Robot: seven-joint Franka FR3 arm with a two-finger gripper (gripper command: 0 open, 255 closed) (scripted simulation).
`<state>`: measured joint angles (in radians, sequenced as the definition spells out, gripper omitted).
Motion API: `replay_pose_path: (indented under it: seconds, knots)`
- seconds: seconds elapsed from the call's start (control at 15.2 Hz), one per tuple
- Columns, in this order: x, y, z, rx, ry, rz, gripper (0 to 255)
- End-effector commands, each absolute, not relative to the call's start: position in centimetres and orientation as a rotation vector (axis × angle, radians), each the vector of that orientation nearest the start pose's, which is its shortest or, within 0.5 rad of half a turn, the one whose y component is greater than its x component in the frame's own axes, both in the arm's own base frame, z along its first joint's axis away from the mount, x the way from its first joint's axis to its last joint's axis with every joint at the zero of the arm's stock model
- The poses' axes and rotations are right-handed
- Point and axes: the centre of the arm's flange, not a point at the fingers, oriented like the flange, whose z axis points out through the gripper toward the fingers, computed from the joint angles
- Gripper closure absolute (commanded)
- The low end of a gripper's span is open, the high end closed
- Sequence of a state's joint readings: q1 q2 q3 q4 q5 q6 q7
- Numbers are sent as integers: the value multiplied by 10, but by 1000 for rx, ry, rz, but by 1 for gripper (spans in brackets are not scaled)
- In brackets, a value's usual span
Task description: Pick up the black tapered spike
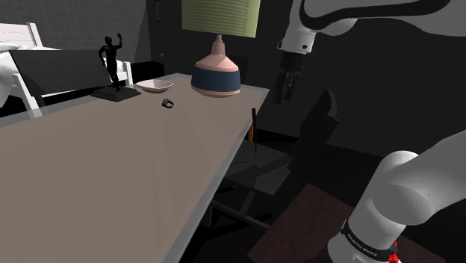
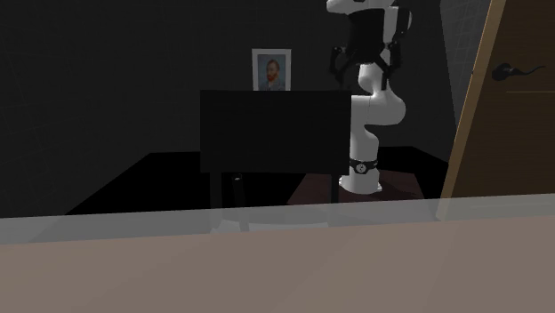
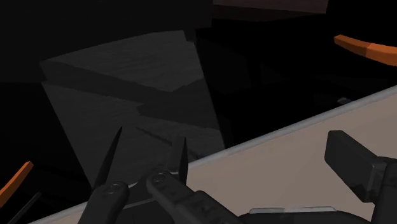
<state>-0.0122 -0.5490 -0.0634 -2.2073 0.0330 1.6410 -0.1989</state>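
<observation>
A thin black tapered spike [image 1: 254, 119] stands upright at the table's [image 1: 112, 172] edge on the shoulder view's right, with a touch of orange beside its middle. My gripper [image 1: 286, 86] hangs in the air above it and a little to the right, past the table edge and beside the lamp. It is open, with nothing between its fingers. Across the table, the second exterior view has the gripper [image 2: 365, 67] high up with its fingers spread. In the wrist view the gripper [image 3: 251, 168] looks down over the table's pale edge [image 3: 299, 146].
A lamp [image 1: 216, 71] with a pink and blue base, a white bowl [image 1: 154, 86], a dark figurine [image 1: 113, 67] and a small black ring-like object [image 1: 168, 103] stand on the table's far end. A dark chair [image 1: 261, 168] sits beside the edge. A portrait [image 2: 271, 69] hangs behind.
</observation>
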Motion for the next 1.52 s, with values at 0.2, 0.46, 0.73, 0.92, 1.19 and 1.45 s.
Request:
replay_pose_path:
  seconds: [0.2,0.46,0.73,0.92,1.19,1.45]
  knots:
    - [435,-63,560,-3093,-184,48,0]
    - [476,-88,539,-3113,-171,76,0]
    - [517,-115,517,-3132,-158,105,0]
    - [547,-135,501,-3146,-148,127,0]
    - [587,-163,479,-3165,-134,156,0]
    - [626,-192,458,-3183,-121,185,0]
